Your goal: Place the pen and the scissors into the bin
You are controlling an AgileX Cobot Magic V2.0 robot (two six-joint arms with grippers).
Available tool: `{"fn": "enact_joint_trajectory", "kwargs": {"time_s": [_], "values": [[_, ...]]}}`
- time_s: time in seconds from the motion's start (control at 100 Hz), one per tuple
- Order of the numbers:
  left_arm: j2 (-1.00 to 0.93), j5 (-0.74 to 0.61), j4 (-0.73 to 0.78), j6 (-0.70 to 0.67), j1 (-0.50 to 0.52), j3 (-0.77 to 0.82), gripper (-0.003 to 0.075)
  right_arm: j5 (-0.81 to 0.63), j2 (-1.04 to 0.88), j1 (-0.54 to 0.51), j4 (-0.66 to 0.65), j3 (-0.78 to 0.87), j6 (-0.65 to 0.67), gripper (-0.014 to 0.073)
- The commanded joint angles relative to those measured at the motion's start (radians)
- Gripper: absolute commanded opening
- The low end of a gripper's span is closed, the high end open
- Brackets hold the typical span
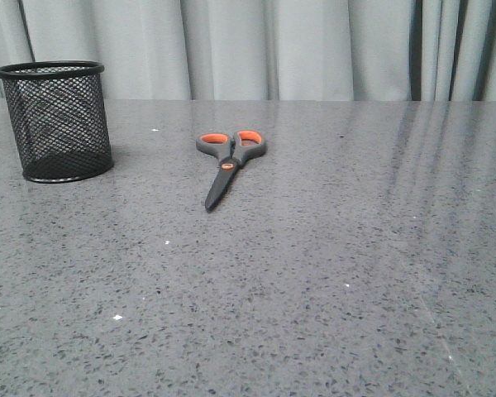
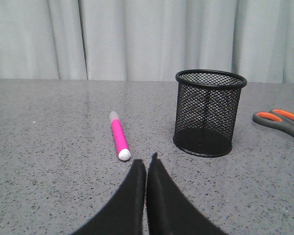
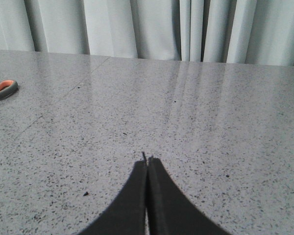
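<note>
Both grippers, left (image 2: 147, 164) and right (image 3: 147, 161), pressed together, empty. Pen (image 2: 119, 135) flat beside mesh cup (image 2: 208, 112); scissors (image 1: 226, 164) flat, well apart. Judged risk: cup tipping if nudged; thin scissors slipping.

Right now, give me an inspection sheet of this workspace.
Surface: grey speckled table, bare patches show a few white flecks.
Pen: lying flat beside the bin, apart from it.
Scissors: flat, blades closed, on the bin's other side.
Bin: upright, empty.
Clutter: nothing seen.
Left gripper: shut, holding nothing.
Right gripper: shut, holding nothing.
Cables: nothing seen.
Surroundings: pale curtain behind the table.
</note>
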Motion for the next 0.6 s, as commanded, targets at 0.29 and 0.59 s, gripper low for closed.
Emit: {"fn": "enact_joint_trajectory", "kwargs": {"time_s": [0.29, 0.59], "values": [[-0.027, -0.080, -0.002, -0.008, 0.003, 0.024, -0.0021, -0.092, -0.017, -0.003, -0.010, 0.018, -0.007, -0.0068], [-0.027, -0.066, -0.012, -0.008, 0.003, 0.024, -0.0021, -0.118, -0.017, -0.003, 0.062, 0.018, -0.007, -0.0068]]}}
